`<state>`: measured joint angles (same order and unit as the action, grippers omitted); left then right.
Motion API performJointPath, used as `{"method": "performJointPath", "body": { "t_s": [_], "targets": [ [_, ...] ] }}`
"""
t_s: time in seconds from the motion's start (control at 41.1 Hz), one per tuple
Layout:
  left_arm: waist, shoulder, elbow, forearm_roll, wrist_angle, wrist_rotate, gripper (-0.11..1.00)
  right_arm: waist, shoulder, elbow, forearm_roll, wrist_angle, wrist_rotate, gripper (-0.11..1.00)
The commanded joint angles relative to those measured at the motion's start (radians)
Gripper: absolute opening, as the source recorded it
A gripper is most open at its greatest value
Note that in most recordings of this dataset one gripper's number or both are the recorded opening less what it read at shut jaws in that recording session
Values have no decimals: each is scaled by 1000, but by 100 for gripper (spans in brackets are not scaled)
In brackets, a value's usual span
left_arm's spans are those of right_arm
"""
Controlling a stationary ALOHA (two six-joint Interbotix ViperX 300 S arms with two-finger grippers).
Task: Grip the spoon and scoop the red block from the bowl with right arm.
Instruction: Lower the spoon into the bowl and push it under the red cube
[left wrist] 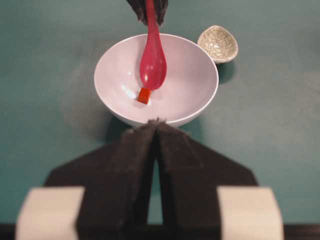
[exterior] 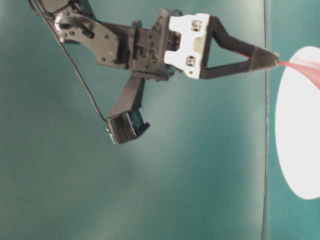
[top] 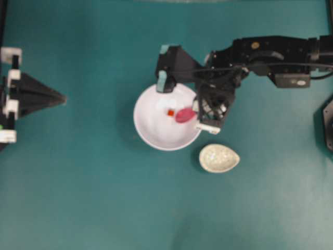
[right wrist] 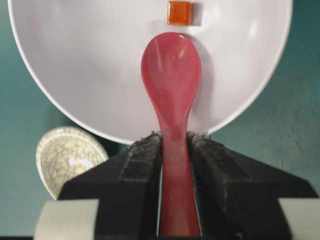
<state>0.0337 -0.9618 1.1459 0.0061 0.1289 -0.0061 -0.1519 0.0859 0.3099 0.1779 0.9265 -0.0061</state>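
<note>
The first half of the task looks done. The right pincer [right wrist: 175, 142] is clamped on the handle of the spoon [right wrist: 171, 70], one finger on each side, and the scoop reaches out ahead of it over the bowl [right wrist: 75, 75]. In the right wrist view the spoon runs up the middle of the frame, and the red block [right wrist: 179, 12] lies on the bowl's floor just beyond the scoop's tip, at the top centre. A thin gap shows there. In the left wrist view the tip appears to meet the block, so I cannot tell whether they touch.

In the overhead view the bowl sits at the centre of the teal tabletop [top: 78, 198], with the block just left of the scoop and the right arm reaching in from the upper right. The speckled rest [top: 219, 158] stands empty just beside the bowl, toward the lower right.

The scooping itself is left, as I judge it: the block is not yet in the scoop and nothing has been lifted. The spoon needs to slide under the block and come up level.

The left pincer [left wrist: 157, 125] is closed on nothing at the left edge of the overhead view, well apart from the bowl.
</note>
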Motion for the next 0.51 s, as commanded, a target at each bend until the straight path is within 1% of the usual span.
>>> {"method": "performJointPath", "body": {
  "t_s": [0.0,0.219,0.486],
  "targets": [
    [3,8,-17,2,-5,0,1,3,-2,-28,-2,-21,-3,25],
    [3,8,-17,2,-5,0,1,5,25,-37,-2,-81,-3,25],
    [3,8,-18,2,-5,0,1,5,54,-91,-2,-149,5,25]
  ]
}}
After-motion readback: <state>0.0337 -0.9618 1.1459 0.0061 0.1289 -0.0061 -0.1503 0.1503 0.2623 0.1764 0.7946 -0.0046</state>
